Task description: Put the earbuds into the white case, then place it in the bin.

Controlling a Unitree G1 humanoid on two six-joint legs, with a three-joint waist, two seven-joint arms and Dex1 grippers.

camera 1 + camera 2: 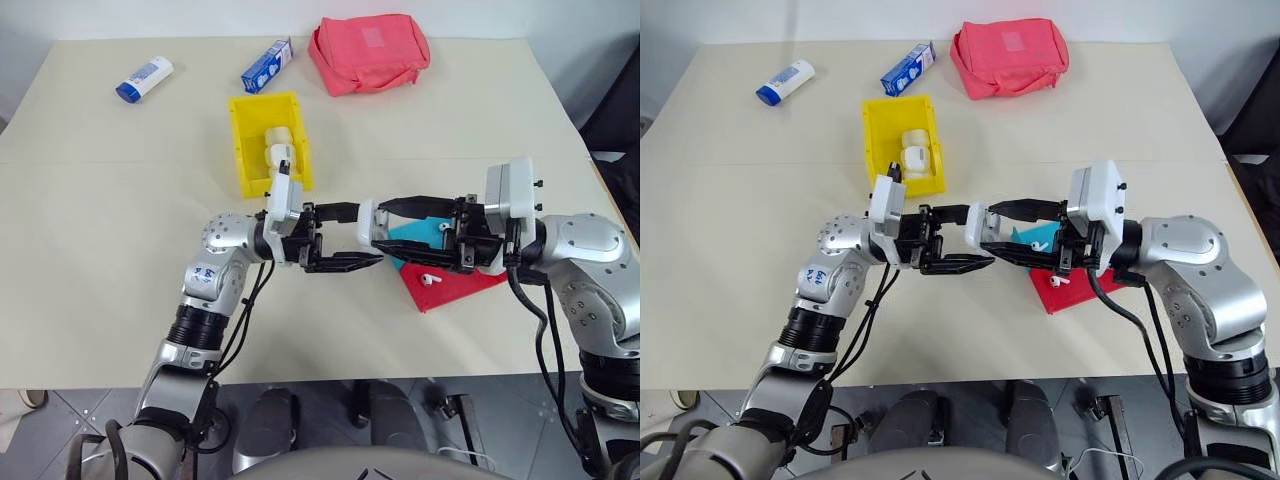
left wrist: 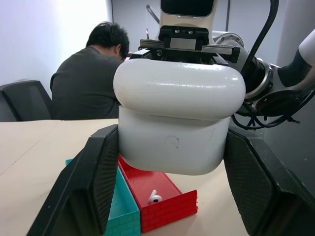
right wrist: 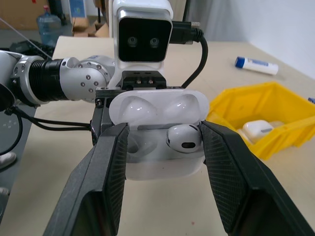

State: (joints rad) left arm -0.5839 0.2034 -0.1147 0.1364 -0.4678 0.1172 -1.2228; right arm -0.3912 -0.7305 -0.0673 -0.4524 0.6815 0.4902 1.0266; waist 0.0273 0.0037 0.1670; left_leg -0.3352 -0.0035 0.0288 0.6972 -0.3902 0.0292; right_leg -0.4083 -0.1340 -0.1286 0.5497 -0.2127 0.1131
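On the table sit a pink pouch (image 1: pixel 370 52), a blue and white box (image 1: pixel 267 65), a white tube (image 1: pixel 144 79) and the yellow bin (image 1: pixel 243 150) with white cases inside — all but the bin well away from the arms. The left gripper (image 1: pixel 345 237) is open around the white case (image 2: pixel 177 123), lid flipped up, above the table near the red tray (image 1: pixel 455 285) and blue tray (image 1: pixel 420 235). The right gripper (image 3: pixel 165 142) faces it, fingers closed on the case — one earbud (image 3: pixel 183 138) sits in it, another (image 1: pixel 428 280) lies in the red tray.
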